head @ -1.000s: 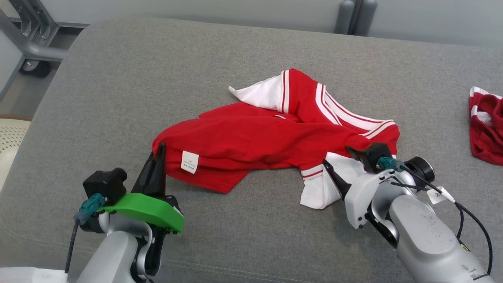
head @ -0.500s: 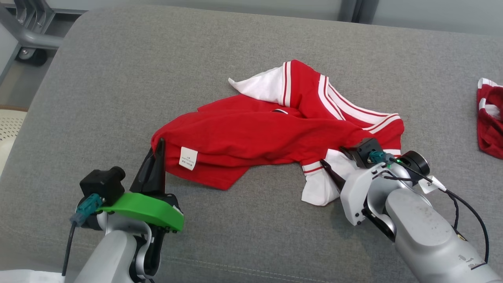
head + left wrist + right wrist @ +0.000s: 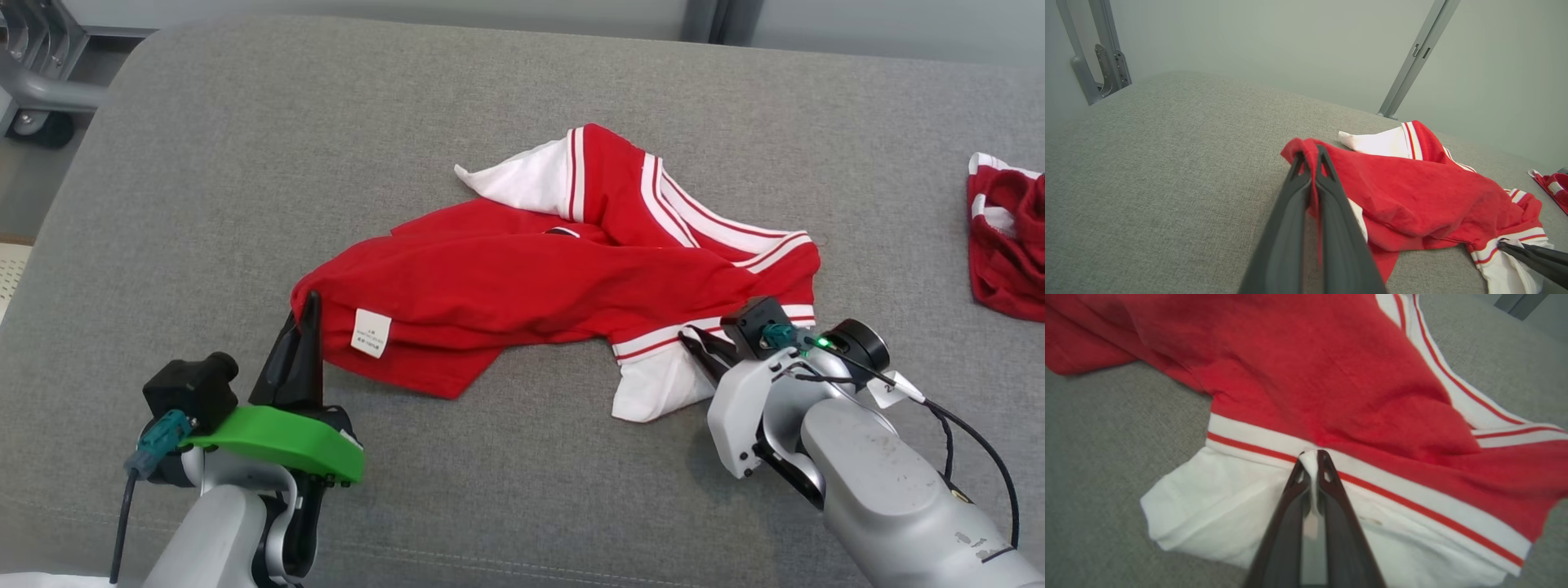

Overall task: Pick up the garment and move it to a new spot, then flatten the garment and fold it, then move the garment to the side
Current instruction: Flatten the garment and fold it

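A red garment [image 3: 531,286] with white sleeves and striped trim lies crumpled on the grey cushion [image 3: 490,106]. My left gripper [image 3: 306,306] is shut on the garment's red left edge, beside a white label [image 3: 370,332]. In the left wrist view red cloth [image 3: 1412,196] is pinched between the closed fingers [image 3: 1310,157]. My right gripper [image 3: 694,339] is shut on the white sleeve at the garment's lower right. The right wrist view shows a fold of white cloth [image 3: 1241,498] squeezed between the fingertips [image 3: 1312,455], just below the red-and-white stripes.
A second red and white garment [image 3: 1008,249] lies at the cushion's right edge. A grey metal frame with a caster [image 3: 33,90] stands off the cushion at the upper left. Bare grey cushion stretches left of and in front of the garment.
My right gripper has closed onto the white sleeve; it stood open a second ago. The left grip is unchanged. The head camera has shifted slightly, moving the whole scene.
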Controlling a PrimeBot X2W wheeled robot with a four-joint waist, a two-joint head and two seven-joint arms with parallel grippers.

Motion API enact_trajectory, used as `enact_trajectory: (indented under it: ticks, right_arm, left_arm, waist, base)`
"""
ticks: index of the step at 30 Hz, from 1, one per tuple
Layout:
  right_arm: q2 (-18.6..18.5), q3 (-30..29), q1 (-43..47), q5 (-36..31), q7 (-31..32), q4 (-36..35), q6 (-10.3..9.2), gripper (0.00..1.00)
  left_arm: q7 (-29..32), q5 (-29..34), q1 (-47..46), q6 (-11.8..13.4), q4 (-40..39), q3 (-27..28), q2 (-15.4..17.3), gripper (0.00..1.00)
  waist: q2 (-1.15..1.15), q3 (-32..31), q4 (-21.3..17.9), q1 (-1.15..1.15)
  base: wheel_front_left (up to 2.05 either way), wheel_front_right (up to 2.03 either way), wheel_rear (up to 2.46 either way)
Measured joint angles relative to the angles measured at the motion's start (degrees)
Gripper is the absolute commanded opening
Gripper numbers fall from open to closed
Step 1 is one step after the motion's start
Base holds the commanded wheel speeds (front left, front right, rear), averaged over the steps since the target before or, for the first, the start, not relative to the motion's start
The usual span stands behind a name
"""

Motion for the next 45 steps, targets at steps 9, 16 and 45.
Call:
enact_trajectory:
  ticks: [9,16,45]
  right_arm:
    - [-0.52,-6.86,0.13,4.16,-7.48,-3.27,-0.33,0.0]
    - [-1.55,-14.12,0.31,7.98,-13.83,-10.63,-2.81,0.0]
    - [-4.74,-33.62,0.43,6.86,-13.32,-59.09,-3.74,0.0]
  left_arm:
    - [0.0,0.01,0.58,0.03,-1.07,0.93,0.33,0.0]
    - [0.0,-0.01,1.48,0.07,-3.48,3.22,0.49,0.0]
    - [4.54,0.37,-1.9,-3.56,-24.37,8.78,9.79,0.0]
  waist:
    - [0.0,-0.96,-1.65,0.0]
    - [0.0,-2.38,-3.5,0.0]
    - [0.0,-14.97,-13.36,0.0]
  base:
    - [0.0,0.0,0.0]
    - [0.0,0.0,0.0]
    - [0.0,0.0,0.0]
